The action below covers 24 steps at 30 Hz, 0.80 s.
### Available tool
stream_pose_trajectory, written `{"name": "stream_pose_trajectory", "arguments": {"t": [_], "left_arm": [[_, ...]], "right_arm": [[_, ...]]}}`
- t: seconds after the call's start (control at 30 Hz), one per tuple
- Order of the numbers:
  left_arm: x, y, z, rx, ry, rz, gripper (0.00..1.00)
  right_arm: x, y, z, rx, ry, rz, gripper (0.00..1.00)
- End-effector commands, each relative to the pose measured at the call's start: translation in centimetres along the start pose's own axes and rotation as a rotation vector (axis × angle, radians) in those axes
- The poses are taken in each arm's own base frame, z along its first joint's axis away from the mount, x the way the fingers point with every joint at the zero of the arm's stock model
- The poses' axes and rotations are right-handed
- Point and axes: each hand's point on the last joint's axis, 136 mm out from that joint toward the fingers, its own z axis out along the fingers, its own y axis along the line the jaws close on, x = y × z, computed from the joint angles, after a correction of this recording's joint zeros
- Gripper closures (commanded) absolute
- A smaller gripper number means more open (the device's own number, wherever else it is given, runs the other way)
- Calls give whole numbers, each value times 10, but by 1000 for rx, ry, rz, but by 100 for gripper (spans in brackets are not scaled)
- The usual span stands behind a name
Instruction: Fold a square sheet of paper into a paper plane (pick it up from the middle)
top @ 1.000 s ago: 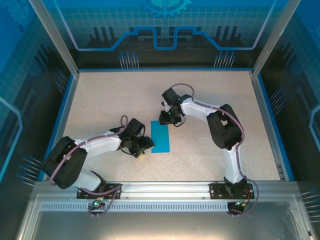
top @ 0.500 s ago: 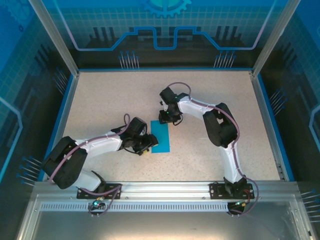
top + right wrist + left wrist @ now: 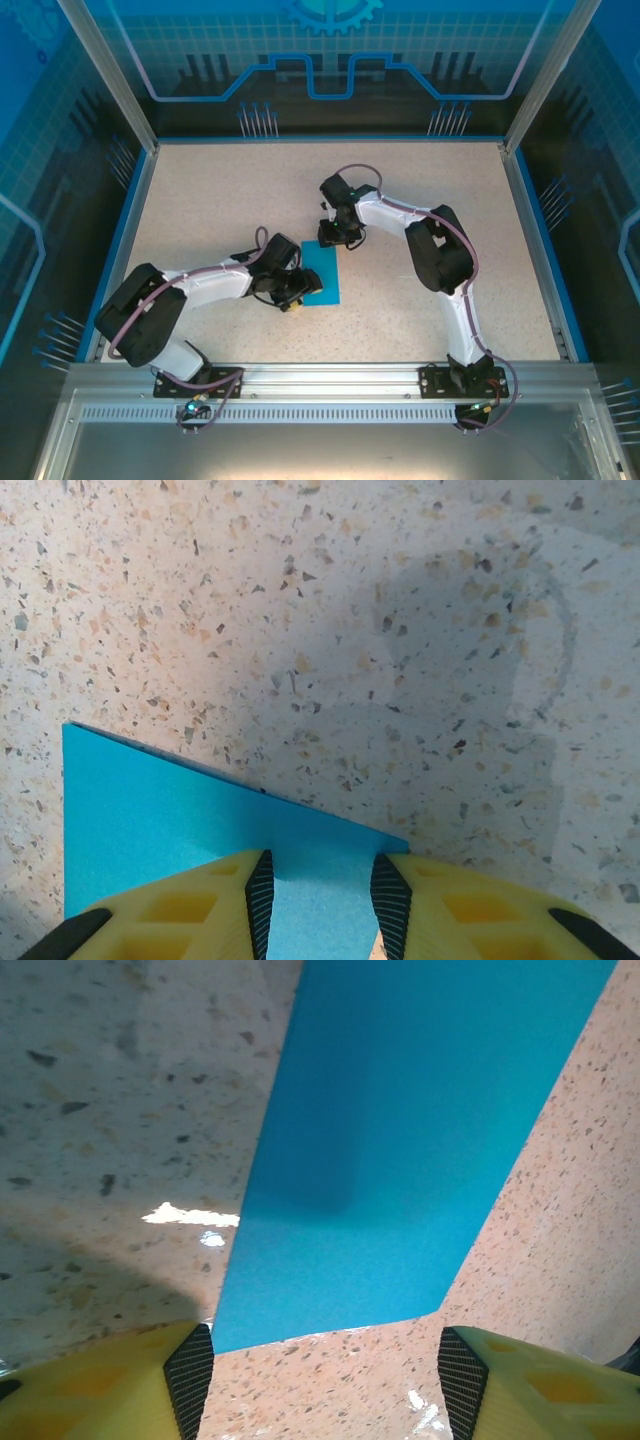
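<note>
The square sheet of paper (image 3: 323,276) lies flat on the speckled table as a narrow teal-blue rectangle, long side running away from the arms. My left gripper (image 3: 298,298) is at its near left corner, low over the table. In the left wrist view the left gripper (image 3: 325,1380) is open, with the paper's (image 3: 400,1130) near edge just beyond the fingertips and only bare table between them. My right gripper (image 3: 330,240) stands at the far end. In the right wrist view the right gripper (image 3: 318,900) is open a little, both fingertips over the paper's (image 3: 150,810) far corner, the sheet flat beneath.
The speckled table (image 3: 440,190) is ringed by a blue rim and metal frame posts (image 3: 112,80). The arms' mounting rail (image 3: 330,380) runs along the near edge. Bare tabletop stretches to the left, right and beyond the paper.
My left gripper has slid right toward the paper's near left corner and its jaws have widened. The right gripper shifted slightly left at the far end. The paper has stayed put.
</note>
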Motion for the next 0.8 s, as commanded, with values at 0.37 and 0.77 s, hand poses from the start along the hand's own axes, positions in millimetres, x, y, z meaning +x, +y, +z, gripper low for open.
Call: {"name": "stream_pose_trajectory", "arguments": {"t": [0.37,0.77], "left_arm": [[7,-1,11,-63,52,37,31],[-4,-18,9,-19,-3,76,42]], "right_arm": [[39,-21,36,47,148,46,63],[14,15,-28,-74,24,-35,63]]}}
